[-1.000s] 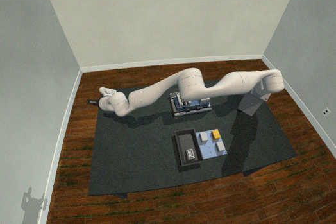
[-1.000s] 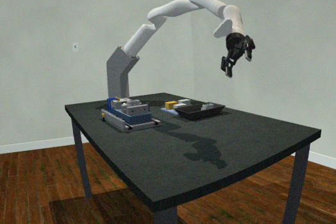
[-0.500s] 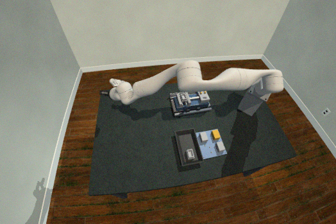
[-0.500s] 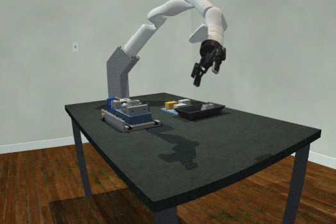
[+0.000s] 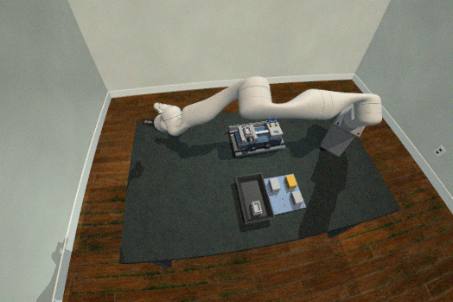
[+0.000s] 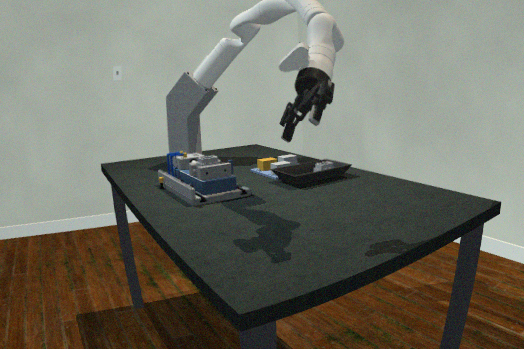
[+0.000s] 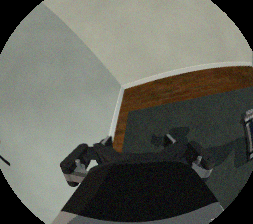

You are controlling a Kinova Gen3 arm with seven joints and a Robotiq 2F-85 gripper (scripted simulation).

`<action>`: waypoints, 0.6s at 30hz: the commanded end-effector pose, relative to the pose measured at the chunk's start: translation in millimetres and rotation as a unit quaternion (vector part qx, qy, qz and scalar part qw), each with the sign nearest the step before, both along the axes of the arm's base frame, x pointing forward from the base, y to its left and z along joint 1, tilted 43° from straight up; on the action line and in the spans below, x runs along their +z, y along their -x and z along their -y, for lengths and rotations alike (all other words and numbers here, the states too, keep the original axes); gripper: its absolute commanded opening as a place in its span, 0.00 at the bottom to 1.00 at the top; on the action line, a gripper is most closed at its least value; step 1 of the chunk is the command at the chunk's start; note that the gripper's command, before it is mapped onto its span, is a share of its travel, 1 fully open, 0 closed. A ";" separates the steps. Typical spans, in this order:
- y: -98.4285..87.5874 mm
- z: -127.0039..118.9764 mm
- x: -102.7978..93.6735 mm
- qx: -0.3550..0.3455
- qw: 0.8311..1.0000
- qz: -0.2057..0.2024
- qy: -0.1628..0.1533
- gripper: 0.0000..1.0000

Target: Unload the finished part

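From above, the white arm's gripper [image 5: 149, 122] hangs near the table's [image 5: 181, 215] far left edge, well apart from the vise [image 5: 256, 138] holding the finished part [image 5: 247, 132].

From the side, the fingers stand wide apart, empty, high above the surface. A careless descent here would not reach the vise jaws (room here is ample).

The wrist camera shows open table ahead; the black outfeed tray [image 6: 305, 174] has a free space beside its block.

Finished part [image 5: 247, 132]: grey pocketed block, upright, clamped in vise [image 5: 257, 138]. Black outfeed tray [image 5: 240, 198]: on tabletop, holds one grey part [image 5: 256, 208] at near end.
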State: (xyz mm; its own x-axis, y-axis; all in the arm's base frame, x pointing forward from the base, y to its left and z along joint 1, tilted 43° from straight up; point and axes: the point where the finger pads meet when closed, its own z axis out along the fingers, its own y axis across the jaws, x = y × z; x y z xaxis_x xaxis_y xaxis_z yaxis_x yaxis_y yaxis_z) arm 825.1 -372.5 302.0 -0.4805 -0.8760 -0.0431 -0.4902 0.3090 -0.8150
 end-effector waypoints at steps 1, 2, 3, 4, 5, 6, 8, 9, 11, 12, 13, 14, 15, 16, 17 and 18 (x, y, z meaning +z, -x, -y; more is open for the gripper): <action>7.6 11.0 -9.3 -0.006 1.000 -0.007 -0.002 1.00; 7.6 11.0 -9.3 -0.006 1.000 -0.007 -0.002 1.00; 7.6 11.0 -9.3 -0.006 1.000 -0.007 -0.002 1.00; 7.6 11.0 -9.3 -0.006 1.000 -0.007 -0.002 1.00; 7.6 11.0 -9.3 -0.006 1.000 -0.007 -0.002 1.00; 7.6 11.0 -9.3 -0.006 1.000 -0.007 -0.002 1.00; 20.4 18.0 -35.3 -0.003 1.000 -0.025 -0.011 1.00; 20.4 18.0 -35.3 -0.003 1.000 -0.025 -0.011 1.00; 20.4 18.0 -35.3 -0.003 1.000 -0.025 -0.011 1.00; 20.4 18.0 -35.3 -0.003 1.000 -0.025 -0.011 1.00; 20.4 18.0 -35.3 -0.003 1.000 -0.025 -0.011 1.00; 20.4 18.0 -35.3 -0.003 1.000 -0.025 -0.011 1.00; 20.4 18.0 -35.3 -0.003 1.000 -0.025 -0.011 1.00; 34.3 23.9 -61.1 0.001 0.999 -0.044 -0.021 1.00; 34.3 23.9 -61.1 0.001 0.999 -0.044 -0.021 1.00; 34.3 23.9 -61.1 0.001 0.999 -0.044 -0.021 1.00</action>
State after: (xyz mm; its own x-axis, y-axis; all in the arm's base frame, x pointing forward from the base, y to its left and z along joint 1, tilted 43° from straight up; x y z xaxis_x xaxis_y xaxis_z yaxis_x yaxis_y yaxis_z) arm 799.7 -385.7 250.3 -0.4711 -0.8812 -0.0379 -0.5542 0.3292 -0.7645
